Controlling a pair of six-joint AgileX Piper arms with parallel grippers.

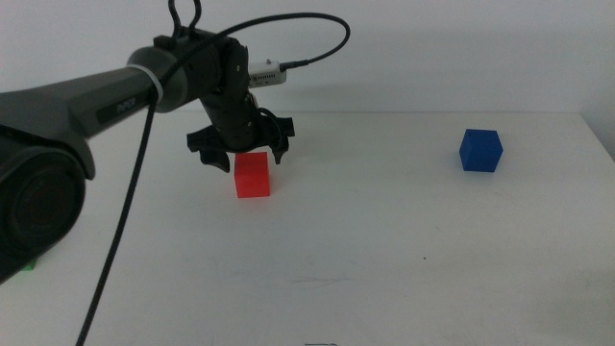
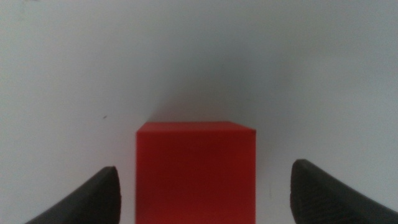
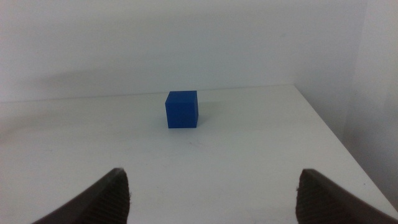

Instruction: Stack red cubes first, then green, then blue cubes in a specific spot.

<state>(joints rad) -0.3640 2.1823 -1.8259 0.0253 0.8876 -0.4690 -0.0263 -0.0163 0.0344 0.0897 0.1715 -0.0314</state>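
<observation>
One red cube (image 1: pixel 253 176), one blue cube (image 1: pixel 479 150)

Light: bright, even and diffuse over the white table (image 1: pixel 404 250).
Shadows: faint, soft smudge behind the red cube (image 2: pixel 195 171); pale one beside the blue cube (image 3: pixel 181 109).
Glare: none.
Focus: left wrist view soft, dark fingers (image 2: pixel 93 198) blurred at the edge.
Corners: slightly dimmer.
</observation>
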